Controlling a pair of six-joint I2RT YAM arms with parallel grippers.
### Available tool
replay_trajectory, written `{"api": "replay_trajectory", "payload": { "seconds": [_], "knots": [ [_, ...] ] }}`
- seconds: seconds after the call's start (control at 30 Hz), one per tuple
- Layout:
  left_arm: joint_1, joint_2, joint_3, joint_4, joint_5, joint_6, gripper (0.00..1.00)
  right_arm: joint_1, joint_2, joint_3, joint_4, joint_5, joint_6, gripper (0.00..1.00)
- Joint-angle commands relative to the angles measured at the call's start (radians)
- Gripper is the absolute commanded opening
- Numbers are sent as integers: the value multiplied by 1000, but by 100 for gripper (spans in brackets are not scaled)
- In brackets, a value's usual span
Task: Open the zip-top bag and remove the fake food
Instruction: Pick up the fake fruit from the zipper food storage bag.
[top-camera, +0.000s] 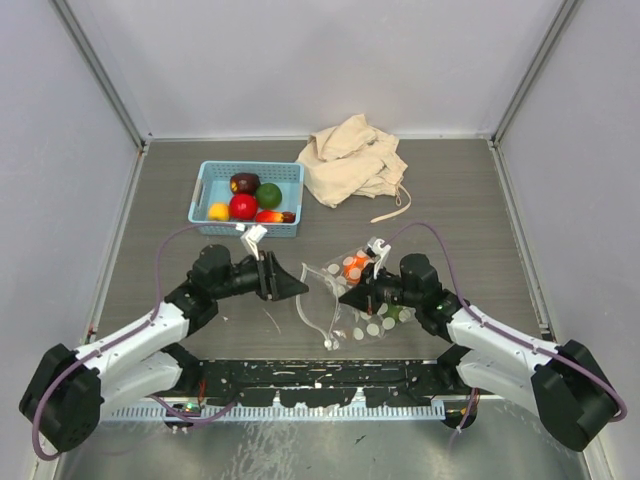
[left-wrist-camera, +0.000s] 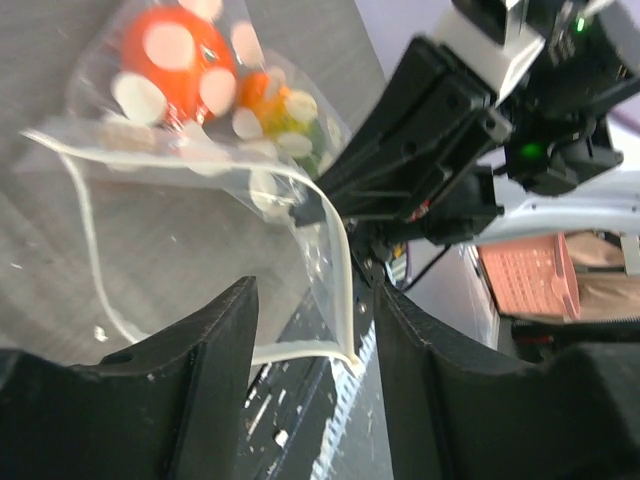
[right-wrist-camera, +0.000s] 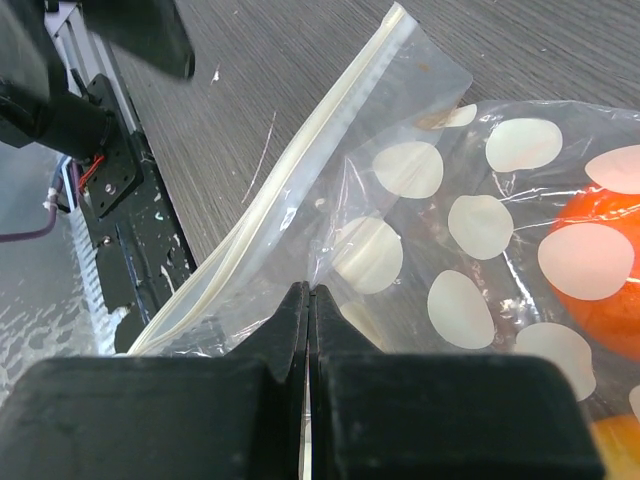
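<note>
opening step in hand: right pincer (right-wrist-camera: 308, 292) clamps shut on bag (right-wrist-camera: 400, 250) wall; left pincer (left-wrist-camera: 315, 300) half open astride zip lip (left-wrist-camera: 347, 300). next, by judgement: close left, pull apart.

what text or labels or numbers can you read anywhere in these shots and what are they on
None: no word, brand, number or sign reads in any view.
zip-top bag: only white polka dots, no lettering.
light blue basket: no label visible.
beige cloth bag: no print visible.
</note>
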Motion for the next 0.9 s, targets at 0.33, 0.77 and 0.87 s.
{"api": "replay_trajectory", "payload": {
  "seconds": [0.33,0.77,0.87],
  "knots": [
    [-200,240,-13,260,-113,-45,38,1,-68,-12,53,-25,19,1],
    [-293,409,8,382,-320,35,39,16,-30,114,33,-89,21,1],
    [-292,453,-5,418,-341,20,40,22,-39,125,17,-88,23,1]
  ]
}}
